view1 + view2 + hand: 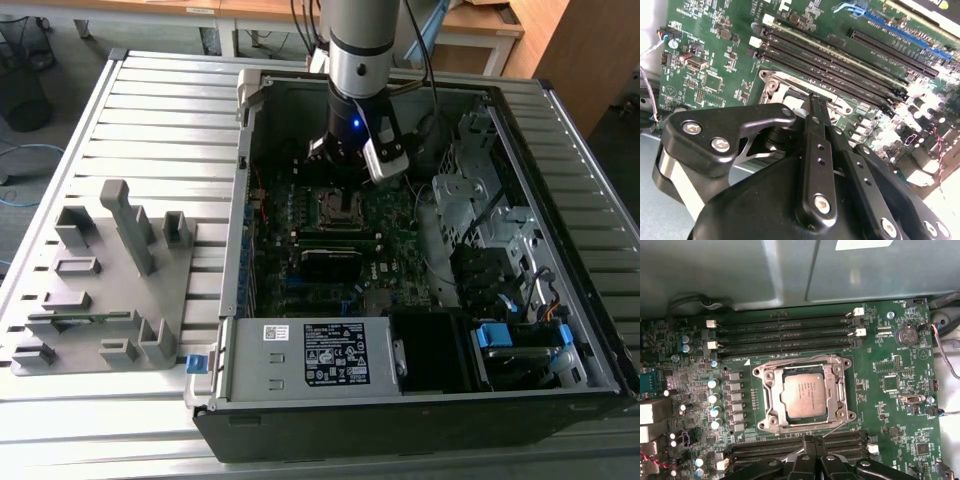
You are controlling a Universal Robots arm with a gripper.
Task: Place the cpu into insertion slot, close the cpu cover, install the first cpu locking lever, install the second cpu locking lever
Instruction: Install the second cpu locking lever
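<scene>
The cpu (807, 396) lies flat in the insertion slot (771, 416) on the green motherboard (890, 410), its silver-grey top facing up. The cpu cover (839, 390) lies down around it as a silvery frame. Thin wire levers run along two opposite sides of the socket (800, 361) (827, 427); whether they are latched I cannot tell. My gripper (813, 441) hovers just beside the socket's edge with its black fingers (816, 125) pressed together and nothing visible between them. In the exterior view the gripper (343, 163) hangs inside the open computer case, just behind the socket (336, 207).
Long black memory slots (785, 332) flank the socket on two sides. A black ribbed heatsink (330, 262) and the power supply (320, 355) sit nearer the case front. Drive cages (490, 230) fill the exterior view's right. A grey fixture tray (100, 290) lies outside the case.
</scene>
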